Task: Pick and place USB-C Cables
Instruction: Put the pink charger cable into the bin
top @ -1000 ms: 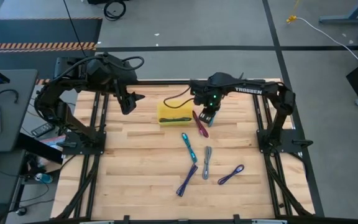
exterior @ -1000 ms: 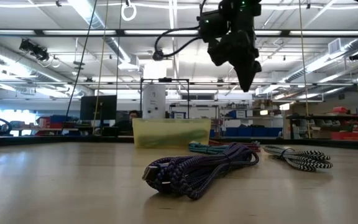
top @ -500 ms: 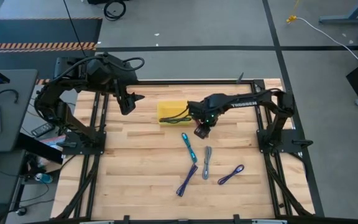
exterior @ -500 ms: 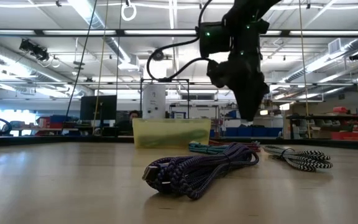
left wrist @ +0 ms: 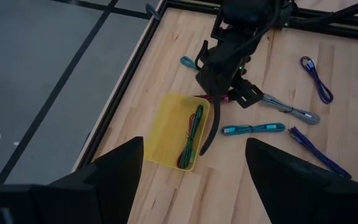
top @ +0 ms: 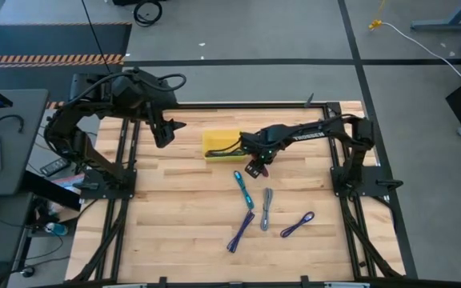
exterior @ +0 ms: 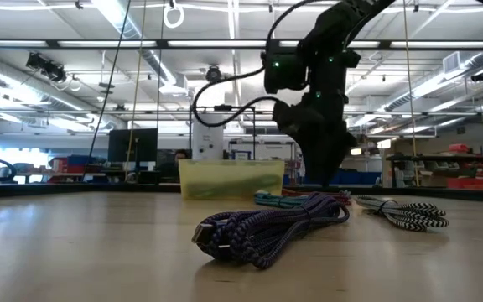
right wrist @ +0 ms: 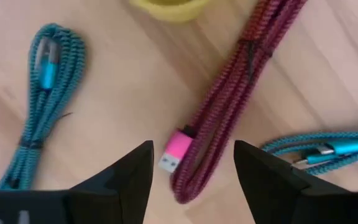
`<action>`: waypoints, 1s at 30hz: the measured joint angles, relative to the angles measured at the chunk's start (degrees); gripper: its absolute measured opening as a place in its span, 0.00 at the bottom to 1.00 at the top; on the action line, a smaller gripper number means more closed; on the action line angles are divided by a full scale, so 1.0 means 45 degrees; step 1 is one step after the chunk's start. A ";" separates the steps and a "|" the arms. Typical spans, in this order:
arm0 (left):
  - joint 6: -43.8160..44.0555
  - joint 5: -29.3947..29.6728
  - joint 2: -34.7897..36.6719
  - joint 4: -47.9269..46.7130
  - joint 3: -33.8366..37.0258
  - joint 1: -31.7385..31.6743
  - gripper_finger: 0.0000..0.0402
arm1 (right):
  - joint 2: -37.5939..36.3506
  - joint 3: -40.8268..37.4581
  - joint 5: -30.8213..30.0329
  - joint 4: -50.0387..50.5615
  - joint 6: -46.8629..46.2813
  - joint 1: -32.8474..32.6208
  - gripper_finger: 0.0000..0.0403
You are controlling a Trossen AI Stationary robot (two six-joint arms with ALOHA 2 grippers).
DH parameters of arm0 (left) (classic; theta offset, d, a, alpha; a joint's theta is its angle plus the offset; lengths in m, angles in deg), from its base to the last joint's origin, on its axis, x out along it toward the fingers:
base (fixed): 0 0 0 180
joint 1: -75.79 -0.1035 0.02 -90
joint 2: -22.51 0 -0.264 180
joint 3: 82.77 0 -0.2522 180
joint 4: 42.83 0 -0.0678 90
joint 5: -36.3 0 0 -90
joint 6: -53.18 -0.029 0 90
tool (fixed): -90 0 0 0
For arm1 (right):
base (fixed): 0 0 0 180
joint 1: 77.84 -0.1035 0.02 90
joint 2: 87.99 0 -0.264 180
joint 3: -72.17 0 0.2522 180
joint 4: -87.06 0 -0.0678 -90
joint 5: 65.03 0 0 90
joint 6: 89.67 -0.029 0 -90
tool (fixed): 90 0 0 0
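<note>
Right gripper: fingers apart, empty, low over the maroon cable, just beside the tray. Left gripper: fingers apart, idle, raised off the tray's other side.

Step, judged: approach to pick; grasp not yet made. Next move calls for lowering until the fingers straddle the bundle, then closing mid-length.

Maroon cable: braided, folded into a slim bundle, tied midway, pink-collared plug at one end; flat on the table. Teal cables lie close alongside.

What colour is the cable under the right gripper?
Maroon cable, pink plug; clearest in the right wrist view.
</note>
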 joint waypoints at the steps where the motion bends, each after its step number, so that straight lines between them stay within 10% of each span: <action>1: 0.0010 0.0000 0.0000 0.0014 0.0000 0.0000 0.72 | 0.0074 0.0005 -0.0037 -0.0121 0.0000 0.0028 0.57; 12: 0.0321 -0.0004 0.0000 0.0004 0.0000 0.0005 0.72 | 0.1422 0.0092 0.0319 -0.0040 0.0334 0.0108 0.55; 21: 0.0316 0.0000 0.0000 0.0004 0.0000 0.0005 0.72 | 0.0905 -0.0009 0.1070 0.0728 0.0383 0.0064 0.12; 30: 0.0311 0.0000 0.0000 0.0004 0.0000 0.0000 0.72 | -0.0586 -0.0016 0.3373 0.2224 0.0292 -0.0778 0.07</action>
